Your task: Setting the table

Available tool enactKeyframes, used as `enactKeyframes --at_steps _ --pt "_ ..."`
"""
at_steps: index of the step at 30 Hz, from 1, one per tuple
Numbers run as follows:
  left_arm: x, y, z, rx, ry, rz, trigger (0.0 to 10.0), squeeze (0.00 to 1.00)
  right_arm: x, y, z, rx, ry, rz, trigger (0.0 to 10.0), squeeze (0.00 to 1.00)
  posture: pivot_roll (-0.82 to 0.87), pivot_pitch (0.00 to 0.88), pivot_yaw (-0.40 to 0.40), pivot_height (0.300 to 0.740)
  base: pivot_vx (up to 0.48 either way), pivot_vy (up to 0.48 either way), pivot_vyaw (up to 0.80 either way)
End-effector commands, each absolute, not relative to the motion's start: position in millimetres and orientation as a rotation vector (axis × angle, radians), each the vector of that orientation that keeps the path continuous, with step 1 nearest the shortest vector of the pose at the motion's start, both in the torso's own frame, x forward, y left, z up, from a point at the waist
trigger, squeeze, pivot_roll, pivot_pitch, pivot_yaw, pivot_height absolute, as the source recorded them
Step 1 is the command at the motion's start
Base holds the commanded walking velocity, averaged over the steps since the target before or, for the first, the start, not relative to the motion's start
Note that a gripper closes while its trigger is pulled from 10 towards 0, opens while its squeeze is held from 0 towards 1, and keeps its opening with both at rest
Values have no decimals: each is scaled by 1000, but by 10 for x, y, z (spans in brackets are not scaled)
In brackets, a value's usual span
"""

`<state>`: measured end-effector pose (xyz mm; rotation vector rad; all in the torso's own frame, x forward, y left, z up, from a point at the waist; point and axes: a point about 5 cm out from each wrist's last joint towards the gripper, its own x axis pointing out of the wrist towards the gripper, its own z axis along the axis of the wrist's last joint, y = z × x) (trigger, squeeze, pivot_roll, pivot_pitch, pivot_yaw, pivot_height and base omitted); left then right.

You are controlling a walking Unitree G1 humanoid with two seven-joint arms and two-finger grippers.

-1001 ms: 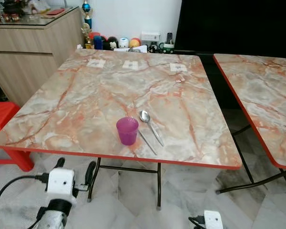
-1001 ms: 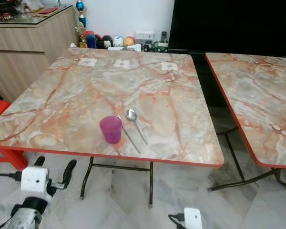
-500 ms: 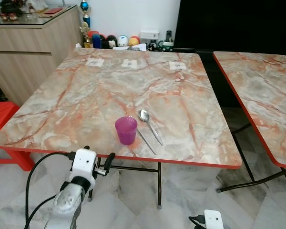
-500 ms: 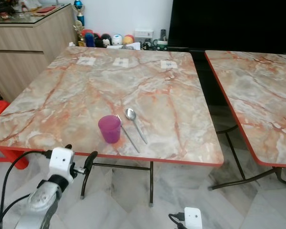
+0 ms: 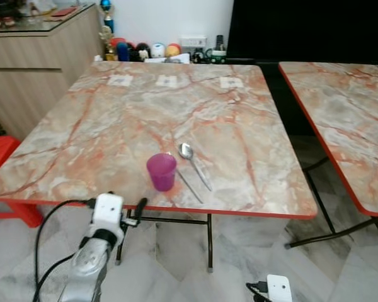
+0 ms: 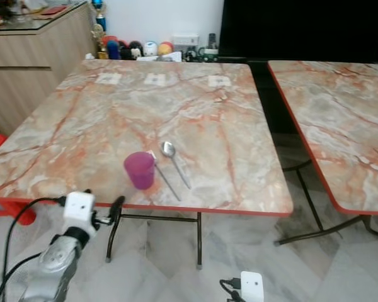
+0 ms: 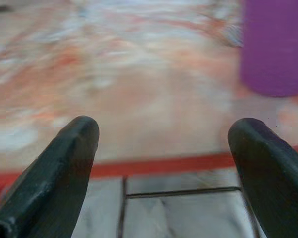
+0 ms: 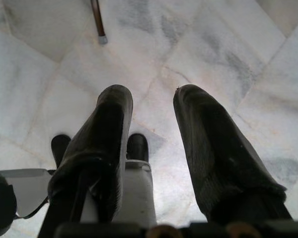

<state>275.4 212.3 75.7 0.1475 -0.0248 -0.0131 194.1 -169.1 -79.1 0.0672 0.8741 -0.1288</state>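
Note:
A purple cup [image 5: 161, 172] stands upright near the front edge of the marble table [image 5: 113, 119]. Just to its right lie a metal spoon [image 5: 194, 163] and a thin metal utensil [image 5: 189, 184], side by side. My left gripper [image 5: 123, 202] is raised in front of the table's red front edge, left of the cup and a little above the tabletop. It is open with nothing between its fingers [image 7: 72, 158]; the left wrist view has the cup [image 7: 275, 47] off to one side beyond them. My right gripper [image 8: 154, 96] hangs low, open, pointing at the floor.
A second marble table [image 5: 346, 119] stands to the right across a narrow gap. A wooden cabinet [image 5: 31, 56] and a red stool [image 5: 0, 154] are on the left. Toys [image 5: 145, 50] line the back wall beside a large black screen [image 5: 302, 28]. Folding table legs [image 5: 209, 242] stand under the front edge.
My left gripper has come down a little and moved toward the table's front edge near the cup. The camera has shifted slightly; the cup and utensils have not moved.

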Motion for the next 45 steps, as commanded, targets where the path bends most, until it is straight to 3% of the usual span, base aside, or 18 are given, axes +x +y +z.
enactKeyframes --at_steps 1,8,10,13,15,20,25,34,45 --pt "2620 2318 806 177 -55 73 10000 0 1922 -1677 -803 71 881 -122 10000 0 51 88 11 740 0 0 0" --pt "2249 2713 498 242 68 232 10000 0 1954 -1656 -787 75 869 -103 10000 0 62 81 9 740 0 0 0" --pt "2028 2868 196 230 220 288 10000 0 1977 -1641 -776 69 861 -89 10000 0 60 78 11 740 0 0 0" --pt "1960 2900 111 235 271 301 10000 0 1977 -1640 -776 69 863 -88 10000 0 59 78 12 740 0 0 0" --pt "1806 2945 -143 180 433 330 10000 0 1975 -1648 -778 67 867 -90 10000 0 56 76 12 740 0 0 0" --pt "1606 2877 -504 102 681 338 10000 0 1944 -1670 -796 53 888 -99 10000 0 56 74 8 740 0 0 0" --pt "1551 2761 -659 79 795 314 10000 0 1919 -1681 -811 57 904 -111 10000 0 42 74 8 740 0 0 0" --pt "1745 2520 -680 43 794 244 10000 0 1911 -1663 -818 53 914 -95 10000 0 38 80 11 740 0 0 -688" --pt "1672 2482 -744 35 839 242 10000 0 1908 -1651 -821 56 919 -92 10000 0 38 86 15 740 0 0 -788"
